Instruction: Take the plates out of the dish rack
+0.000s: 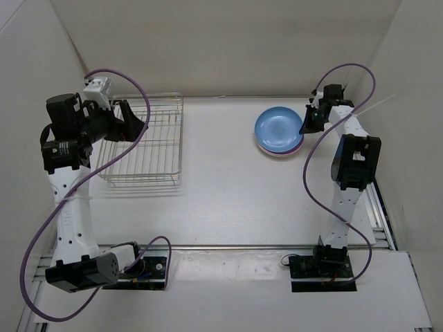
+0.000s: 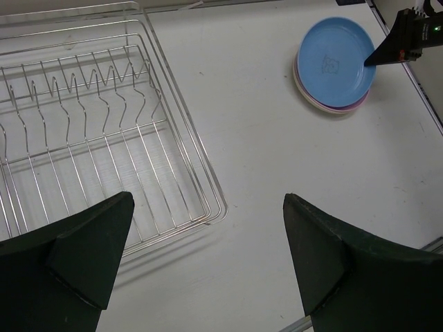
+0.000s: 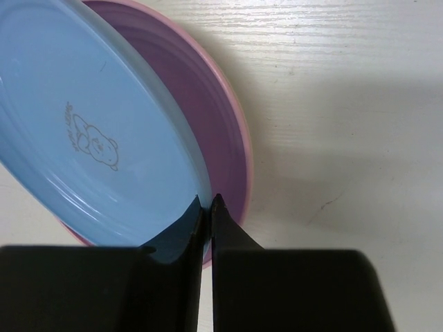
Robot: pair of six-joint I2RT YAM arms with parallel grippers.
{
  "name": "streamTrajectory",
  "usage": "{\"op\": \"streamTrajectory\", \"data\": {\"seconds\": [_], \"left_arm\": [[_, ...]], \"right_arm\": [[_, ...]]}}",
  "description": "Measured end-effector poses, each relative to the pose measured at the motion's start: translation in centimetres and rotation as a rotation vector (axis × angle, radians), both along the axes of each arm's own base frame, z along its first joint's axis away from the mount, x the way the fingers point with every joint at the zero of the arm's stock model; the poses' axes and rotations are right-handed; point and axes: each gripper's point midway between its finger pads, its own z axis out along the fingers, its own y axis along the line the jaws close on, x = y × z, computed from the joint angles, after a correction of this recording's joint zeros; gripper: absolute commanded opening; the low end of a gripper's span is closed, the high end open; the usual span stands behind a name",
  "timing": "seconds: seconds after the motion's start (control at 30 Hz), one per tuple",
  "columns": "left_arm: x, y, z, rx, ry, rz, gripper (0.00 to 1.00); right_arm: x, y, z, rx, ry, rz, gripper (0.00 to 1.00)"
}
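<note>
Light blue round matte plate (image 3: 90, 131), a small bear outline printed in its well, tops a stack at the far right of the white worktop (image 1: 221, 194). The stack lies well apart from the silver wire-grid dish rack (image 1: 149, 142) at left.

Right hand (image 3: 208, 204): fingers together, clamped on the blue plate's rim.

Right wrist view shows the blue plate tilted above the pink round plate (image 3: 225, 117). Left wrist view adds the rim of a cream plate (image 2: 299, 86) lowest, plus the rack's upright wire prongs.

Left hand (image 2: 208, 200): fingers wide apart, holding nothing, by the rack's corner.

Count: three plates, one rack, two hands.
</note>
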Motion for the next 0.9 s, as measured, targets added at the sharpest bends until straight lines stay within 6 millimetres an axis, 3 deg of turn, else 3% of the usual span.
{"op": "streamTrajectory", "data": {"seconds": [0.13, 0.27, 0.3, 0.33, 0.63, 0.67, 0.8, 0.9], "left_arm": [[0.0, 0.0, 0.1, -0.003, -0.002, -0.002, 1.00], [-0.2, -0.1, 0.1, -0.004, -0.008, -0.006, 1.00], [-0.3, -0.1, 0.2, -0.005, -0.008, -0.008, 1.00], [-0.3, -0.1, 0.2, -0.005, -0.011, -0.009, 1.00], [-0.6, -0.4, 0.3, -0.010, -0.025, -0.026, 1.00], [-0.6, -0.4, 0.2, -0.010, -0.026, -0.026, 1.00], [-0.4, 0.0, -1.5, 0.005, -0.018, -0.005, 1.00], [-0.1, 1.3, -4.4, 0.024, 0.029, 0.051, 1.00]], "right_arm": [[-0.1, 0.0, 0.0, 0.002, 0.003, 0.001, 0.09], [-0.1, 0.0, 0.0, 0.000, 0.004, 0.005, 0.47], [-0.2, 0.0, -0.1, -0.003, 0.006, 0.009, 0.63], [-0.2, 0.0, -0.1, -0.002, 0.008, 0.010, 0.66], [-0.6, 0.0, 0.6, -0.009, 0.003, 0.021, 0.76], [-0.8, 0.0, 1.0, -0.010, 0.003, 0.020, 0.85], [-1.2, -0.3, 4.5, -0.014, -0.041, 0.015, 0.86], [-1.9, -1.0, 8.6, -0.035, -0.116, 0.009, 0.89]]}}
